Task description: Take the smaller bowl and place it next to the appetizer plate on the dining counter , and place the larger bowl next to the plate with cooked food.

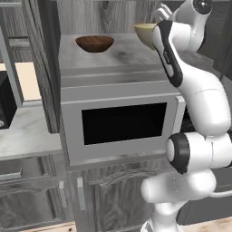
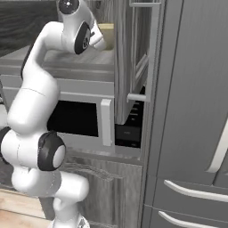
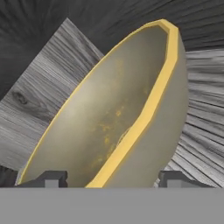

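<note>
Between tool (image 3: 107, 180) tips: larger bowl (image 3: 109, 122) rim; no readable writing.

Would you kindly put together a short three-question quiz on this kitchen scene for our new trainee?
1. True or false: the smaller bowl sits on the shelf above the microwave.
2. Which bowl is the gripper closest to? A) the smaller bowl B) the larger bowl C) neither
3. Fill in: in the hand view, the larger bowl's rim runs between the two ____.

Key: 1 true; 2 B; 3 fingertips.
</note>
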